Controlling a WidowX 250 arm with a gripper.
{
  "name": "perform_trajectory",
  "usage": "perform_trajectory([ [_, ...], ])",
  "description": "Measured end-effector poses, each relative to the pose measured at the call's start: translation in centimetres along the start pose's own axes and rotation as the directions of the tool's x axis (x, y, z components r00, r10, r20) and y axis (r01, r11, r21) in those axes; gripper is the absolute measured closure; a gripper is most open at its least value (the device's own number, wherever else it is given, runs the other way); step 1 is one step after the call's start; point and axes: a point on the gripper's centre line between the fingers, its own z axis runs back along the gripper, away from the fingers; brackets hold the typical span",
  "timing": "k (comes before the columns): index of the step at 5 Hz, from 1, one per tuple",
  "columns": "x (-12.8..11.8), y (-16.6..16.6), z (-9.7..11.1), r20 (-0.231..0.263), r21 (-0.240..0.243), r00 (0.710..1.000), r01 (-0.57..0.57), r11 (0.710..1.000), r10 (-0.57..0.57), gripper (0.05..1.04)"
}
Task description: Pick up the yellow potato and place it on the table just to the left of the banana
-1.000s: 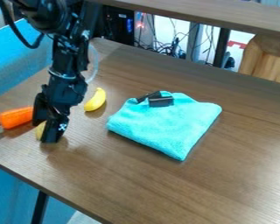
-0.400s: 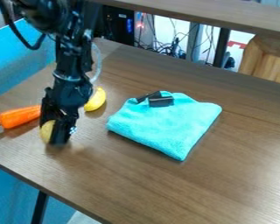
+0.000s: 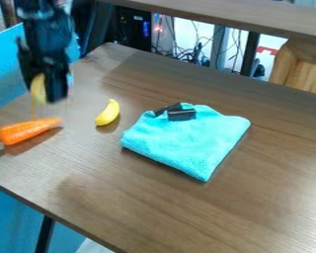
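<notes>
In the camera view, we are seeing the gripper [image 3: 44,94] hanging at the upper left, its fingers [image 3: 56,86] closing around a rounded yellow object [image 3: 38,89]; they are standing apart only by its thickness. The object is showing at their left side, and they are holding it above the brown table [image 3: 253,197]. Below the fingers, the orange carrot [image 3: 27,132] is lying with its green end pointing left. Lower and to their right, a small banana [image 3: 108,112] is resting. Farther right of them, a folded turquoise cloth [image 3: 180,141] is bearing two dark pieces [image 3: 181,114].
</notes>
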Motion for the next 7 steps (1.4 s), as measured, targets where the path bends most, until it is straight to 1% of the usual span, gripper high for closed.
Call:
perform_trajectory([
  [1, 1.7, 3.6, 2.4, 0.061, 0.015, 0.994, -0.094, 0.995, 0.093, 0.360],
  [2, 2.8, 7.0, 0.8, 0.048, 0.005, 0.986, -0.162, 0.987, 0.162, 0.360],
  [3, 4.2, 8.7, -1.0, 0.011, -0.032, 0.982, -0.186, 0.982, 0.186, 0.360],
  [5, 5.4, 9.3, -5.3, -0.070, -0.075, 0.982, -0.181, 0.981, 0.176, 0.360],
  [6, 6.2, 8.9, -6.2, -0.092, -0.068, 0.981, -0.177, 0.982, 0.171, 0.360],
  [7, 7.2, 7.4, -8.5, -0.147, -0.063, 0.980, -0.146, 0.987, 0.135, 0.360],
])
